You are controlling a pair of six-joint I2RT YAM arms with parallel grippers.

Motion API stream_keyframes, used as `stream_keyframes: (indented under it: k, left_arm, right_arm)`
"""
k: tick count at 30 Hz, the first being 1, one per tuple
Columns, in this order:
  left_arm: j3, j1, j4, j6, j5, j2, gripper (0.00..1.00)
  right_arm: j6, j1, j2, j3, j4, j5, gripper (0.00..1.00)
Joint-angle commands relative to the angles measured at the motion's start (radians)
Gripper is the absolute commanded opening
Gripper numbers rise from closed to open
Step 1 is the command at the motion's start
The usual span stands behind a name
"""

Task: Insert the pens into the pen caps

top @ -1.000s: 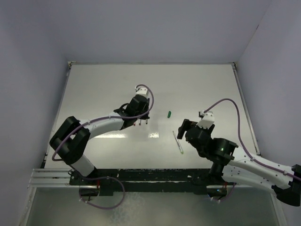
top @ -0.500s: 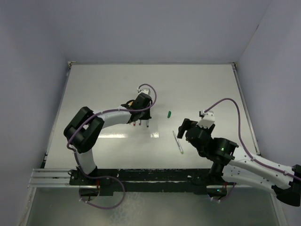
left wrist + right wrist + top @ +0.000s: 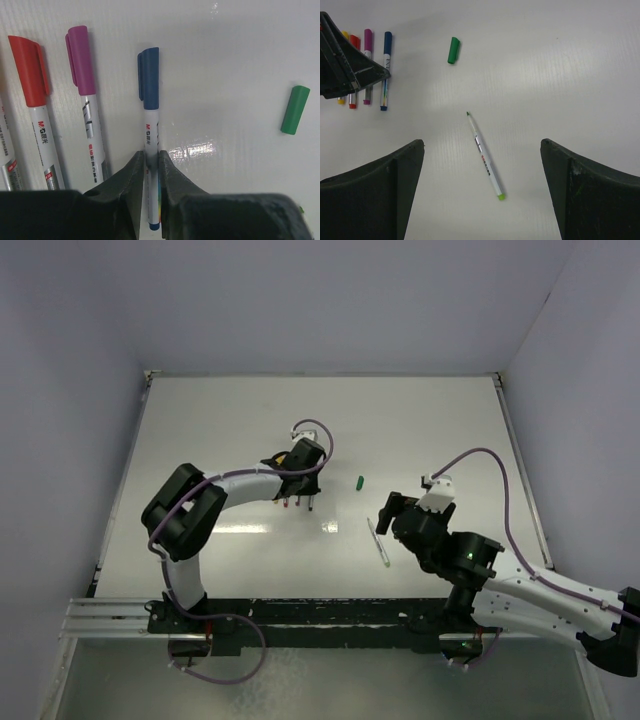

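White tabletop [image 3: 420, 420]: left gripper [image 3: 151, 157] straddles the blue pen [image 3: 150, 125], grip unclear; right gripper [image 3: 482, 145] gapes over green pen [image 3: 485, 157]; green cap [image 3: 453, 50] next.

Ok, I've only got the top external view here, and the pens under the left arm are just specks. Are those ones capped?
Observer: Yes. In the left wrist view the red pen, purple pen and blue pen lie side by side, each wearing its cap.
Operator: Is one of them gripped?
Observer: The left end effector has its fingers close on either side of the blue pen's barrel; whether they press on it I cannot tell.
Operator: And on the right?
Observer: The right wrist view shows the green pen lying uncapped below the wide open right end effector, apart from the green cap.
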Motion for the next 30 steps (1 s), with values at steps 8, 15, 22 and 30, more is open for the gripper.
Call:
stream_keyframes:
  k: [8, 15, 22, 30]
  left_arm:
    - [0.06, 0.007, -0.025, 0.017, -0.041, -0.017, 0.28]
    - [0.058, 0.008, -0.01, 0.044, -0.004, -0.119, 0.29]
    - [-0.031, 0.005, 0.057, 0.037, 0.088, -0.257, 0.31]
    - [-0.226, -0.146, 0.186, 0.023, 0.05, -0.391, 0.32]
  right_arm:
    - [0.008, 0.002, 0.015, 0.038, 0.011, 0.051, 1.0]
    - [0.011, 0.0, 0.027, 0.04, 0.018, 0.054, 1.0]
    - [-0.049, 0.0, 0.036, 0.032, 0.064, 0.054, 0.88]
    - [-0.064, -0.023, 0.061, 0.051, 0.056, 0.069, 0.66]
